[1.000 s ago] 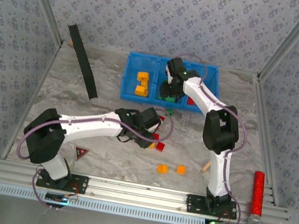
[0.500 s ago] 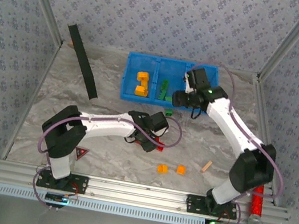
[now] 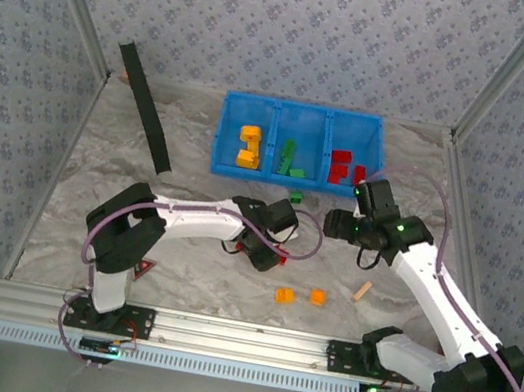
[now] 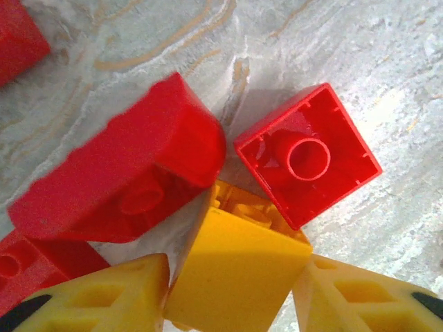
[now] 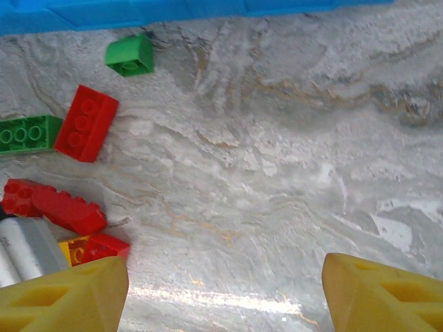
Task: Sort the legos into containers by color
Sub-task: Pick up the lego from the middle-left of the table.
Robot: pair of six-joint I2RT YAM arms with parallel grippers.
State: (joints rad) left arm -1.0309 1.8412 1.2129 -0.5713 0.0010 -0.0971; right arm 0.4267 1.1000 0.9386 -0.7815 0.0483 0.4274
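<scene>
The blue tray (image 3: 302, 112) at the back holds yellow legos (image 3: 247, 146) in its left container, green ones (image 3: 289, 158) in the middle and red ones (image 3: 346, 165) on the right. My left gripper (image 3: 268, 246) is down among a cluster of loose legos. In the left wrist view it (image 4: 232, 297) is closing around a yellow brick (image 4: 235, 266), beside a rounded red brick (image 4: 124, 180) and an upturned red brick (image 4: 308, 162). My right gripper (image 3: 338, 225) (image 5: 225, 290) hangs open over bare table, right of the cluster.
Two orange bricks (image 3: 283, 294) (image 3: 318, 295) lie near the front. A green brick (image 3: 294, 197) (image 5: 130, 55) sits just before the tray. Red (image 5: 86, 122) and green (image 5: 28, 133) bricks lie left of my right gripper. A tan wooden piece (image 3: 361, 292) and a black strip (image 3: 144, 106) are also there.
My right arm has pulled back from the tray to the mid-right table, and its jaws have opened wider. My left gripper has stayed at the cluster and is closing around the yellow brick.
</scene>
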